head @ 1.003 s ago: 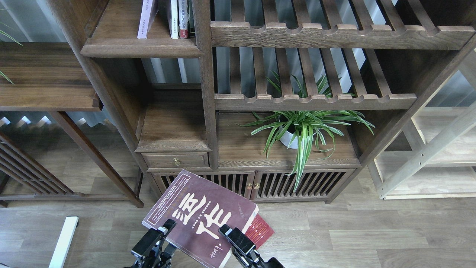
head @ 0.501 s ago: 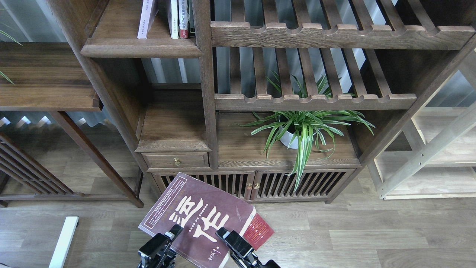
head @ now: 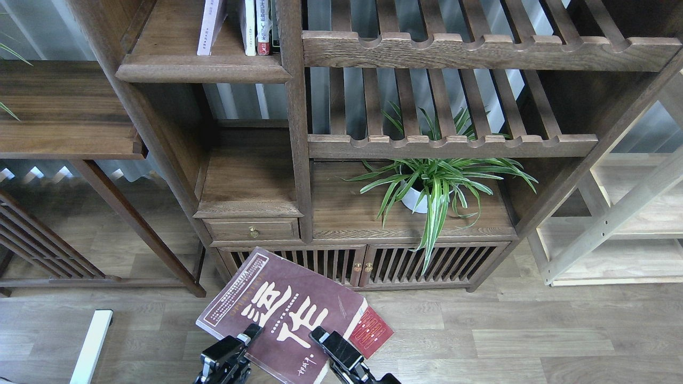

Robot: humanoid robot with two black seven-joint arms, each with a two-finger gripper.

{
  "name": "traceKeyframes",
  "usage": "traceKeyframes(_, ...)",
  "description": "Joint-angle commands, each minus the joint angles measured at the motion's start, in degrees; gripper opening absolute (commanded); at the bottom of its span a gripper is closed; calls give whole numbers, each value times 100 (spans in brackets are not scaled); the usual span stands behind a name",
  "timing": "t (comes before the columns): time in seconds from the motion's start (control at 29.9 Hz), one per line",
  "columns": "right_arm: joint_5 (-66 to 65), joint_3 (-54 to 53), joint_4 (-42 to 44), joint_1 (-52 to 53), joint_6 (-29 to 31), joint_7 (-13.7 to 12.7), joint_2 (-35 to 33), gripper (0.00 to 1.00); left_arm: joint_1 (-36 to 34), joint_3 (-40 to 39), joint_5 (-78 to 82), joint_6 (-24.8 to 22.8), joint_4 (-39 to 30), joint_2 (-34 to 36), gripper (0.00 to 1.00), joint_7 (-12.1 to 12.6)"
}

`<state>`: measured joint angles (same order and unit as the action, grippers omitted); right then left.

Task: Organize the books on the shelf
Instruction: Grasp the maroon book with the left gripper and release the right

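My left gripper [head: 246, 337] pinches the flat, glossy maroon book [head: 283, 314] by its lower edge, and my right gripper is closed at the book's right side; what the right one holds, I cannot tell.

Maroon book [head: 283, 314] tilted, low in view; lavender-white book [head: 209, 26] leaning on walnut shelf [head: 203, 68].
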<state>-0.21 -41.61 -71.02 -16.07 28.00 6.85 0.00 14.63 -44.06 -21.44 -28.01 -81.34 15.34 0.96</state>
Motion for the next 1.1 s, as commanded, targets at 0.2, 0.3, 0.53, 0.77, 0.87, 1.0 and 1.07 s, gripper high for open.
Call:
traceKeyframes(0.2,3,-5,17,-1,0,1,0,9,-83,-32,8,1,57,136,3,10)
traceKeyframes(0.3,12,4,96,-10,0,10,0,17,-65,-50,8,1,57,250,2,89)
traceKeyframes(0.53,3,-48,149,-1,0,1,0,33,-39,-76,8,1,39,356,1,124)
traceKeyframes(0.77,73,-882,754,-106,0,9,0,89,49,-383,60,1,-110,707,1,133)
traceKeyframes(0.87,82,-1322,1413,-89,0,10,0,99,84,-594,130,1,-145,848,1,115)
traceKeyframes(1.0,91,-1569,2240,113,0,18,0,99,84,-998,516,1,-137,875,0,80)
traceKeyframes(1.07,91,-1587,2294,183,0,18,0,99,75,-1174,859,1,-137,883,0,98)
